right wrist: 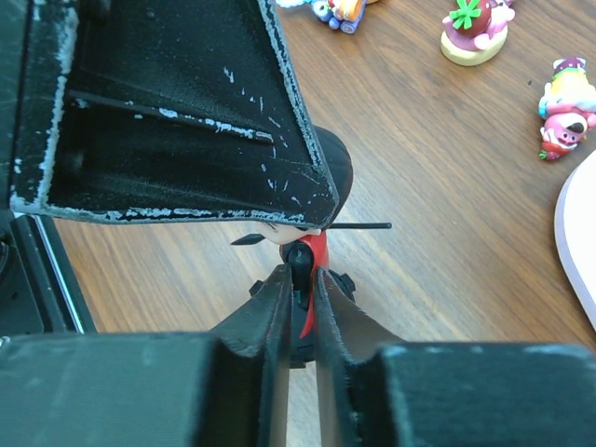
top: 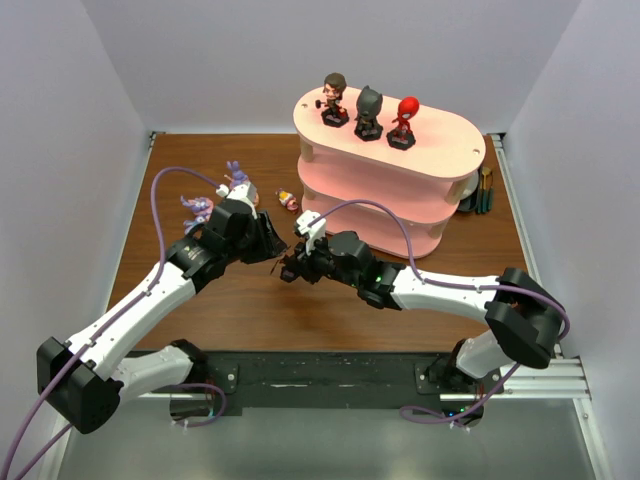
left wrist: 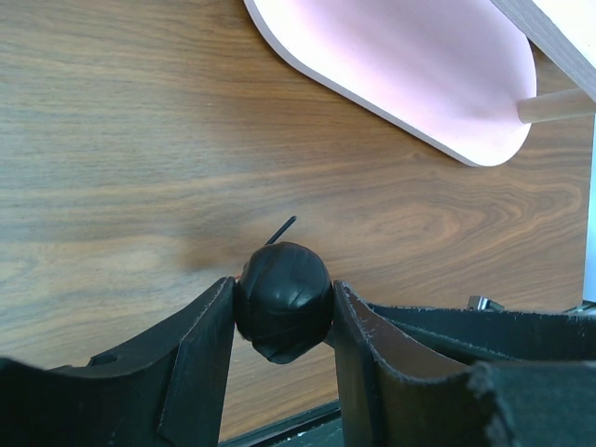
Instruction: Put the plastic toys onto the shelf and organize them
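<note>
The black-haired figurine (left wrist: 282, 303) is held over the wooden table between both grippers. My left gripper (left wrist: 282, 291) is shut on its round black head. My right gripper (right wrist: 300, 277) is shut on its black body and red scarf (right wrist: 315, 250). In the top view the two grippers meet left of the shelf (top: 450, 140), the left gripper (top: 272, 247) and the right gripper (top: 294, 264). The brown-haired (top: 334, 98), black-masked (top: 368, 112) and red-masked (top: 404, 122) figurines stand on the cream top board. A pink board (left wrist: 400, 65) shows in the left wrist view.
Two purple long-eared creatures (top: 237, 176) (top: 198, 209) and a tiny pink toy (top: 287, 199) lie on the table left of the shelf. Tiny toys (right wrist: 476, 28) (right wrist: 565, 98) show in the right wrist view. Dark pens (top: 483, 190) lie right of the shelf.
</note>
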Controlling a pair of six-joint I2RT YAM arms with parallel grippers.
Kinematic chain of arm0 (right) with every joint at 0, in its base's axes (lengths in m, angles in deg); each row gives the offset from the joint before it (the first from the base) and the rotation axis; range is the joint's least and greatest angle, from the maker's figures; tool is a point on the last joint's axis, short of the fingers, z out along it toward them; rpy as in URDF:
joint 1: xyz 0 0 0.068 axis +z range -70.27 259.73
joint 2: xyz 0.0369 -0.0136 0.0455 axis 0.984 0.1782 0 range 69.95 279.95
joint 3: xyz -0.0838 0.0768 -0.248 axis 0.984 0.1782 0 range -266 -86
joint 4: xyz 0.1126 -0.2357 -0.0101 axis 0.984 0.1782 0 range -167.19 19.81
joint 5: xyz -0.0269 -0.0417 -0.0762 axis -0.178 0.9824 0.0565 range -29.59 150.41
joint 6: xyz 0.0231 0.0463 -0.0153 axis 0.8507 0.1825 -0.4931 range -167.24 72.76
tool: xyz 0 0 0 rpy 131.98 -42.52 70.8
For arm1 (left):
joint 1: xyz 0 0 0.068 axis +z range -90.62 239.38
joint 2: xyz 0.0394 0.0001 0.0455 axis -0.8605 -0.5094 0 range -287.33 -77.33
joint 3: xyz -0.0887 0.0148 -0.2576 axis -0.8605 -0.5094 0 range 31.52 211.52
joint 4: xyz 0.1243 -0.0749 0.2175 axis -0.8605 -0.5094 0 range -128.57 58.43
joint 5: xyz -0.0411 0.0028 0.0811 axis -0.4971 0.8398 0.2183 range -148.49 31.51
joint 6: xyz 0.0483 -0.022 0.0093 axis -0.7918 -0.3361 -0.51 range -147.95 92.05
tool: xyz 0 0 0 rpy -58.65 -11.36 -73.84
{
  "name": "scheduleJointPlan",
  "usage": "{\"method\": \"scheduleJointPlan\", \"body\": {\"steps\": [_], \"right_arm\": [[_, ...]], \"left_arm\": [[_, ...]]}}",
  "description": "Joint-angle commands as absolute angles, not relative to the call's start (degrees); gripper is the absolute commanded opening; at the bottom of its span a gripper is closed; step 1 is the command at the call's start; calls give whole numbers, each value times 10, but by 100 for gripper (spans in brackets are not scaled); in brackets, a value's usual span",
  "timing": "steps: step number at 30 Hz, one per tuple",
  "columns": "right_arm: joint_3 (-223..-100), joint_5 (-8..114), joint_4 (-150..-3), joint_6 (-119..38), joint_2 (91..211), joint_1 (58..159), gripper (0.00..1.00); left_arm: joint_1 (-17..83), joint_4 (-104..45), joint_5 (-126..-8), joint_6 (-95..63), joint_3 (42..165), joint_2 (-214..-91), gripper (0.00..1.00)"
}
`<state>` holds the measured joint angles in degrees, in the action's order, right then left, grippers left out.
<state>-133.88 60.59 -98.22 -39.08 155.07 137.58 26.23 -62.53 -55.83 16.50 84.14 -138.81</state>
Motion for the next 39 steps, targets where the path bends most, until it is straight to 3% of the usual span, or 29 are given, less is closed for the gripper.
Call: {"method": "scheduleJointPlan", "body": {"steps": [1, 5, 8, 9, 11, 12, 16, 29, 39], "right_arm": [[-1363, 617, -1012, -396, 1556, 1379, 8], [-1359, 616, -1012, -398, 1550, 1379, 0], [-1356, 615, -1012, -399, 1542, 1379, 0], [-1355, 614, -1012, -399, 1539, 1379, 0], [-1353, 615, -1009, -400, 1529, 1378, 0], [-1352, 615, -1007, -401, 1525, 1379, 0], [-1349, 617, -996, -401, 1499, 1378, 0], [-1344, 693, -823, -431, 1289, 1377, 0], [-1459, 784, -609, -494, 1132, 1368, 0]], "left_arm": [[260, -604, -570, 176, 849, -1375, 5], [260, -601, -573, 176, 850, -1373, 14], [259, -600, -577, 169, 850, -1372, 35], [260, -600, -578, 167, 850, -1371, 47], [259, -602, -578, 161, 852, -1364, 57], [260, -603, -576, 158, 854, -1361, 69], [259, -614, -562, 134, 876, -1346, 88], [262, -606, -470, -3, 953, -1274, 96], [263, -511, -414, -89, 866, -1161, 100]]}}
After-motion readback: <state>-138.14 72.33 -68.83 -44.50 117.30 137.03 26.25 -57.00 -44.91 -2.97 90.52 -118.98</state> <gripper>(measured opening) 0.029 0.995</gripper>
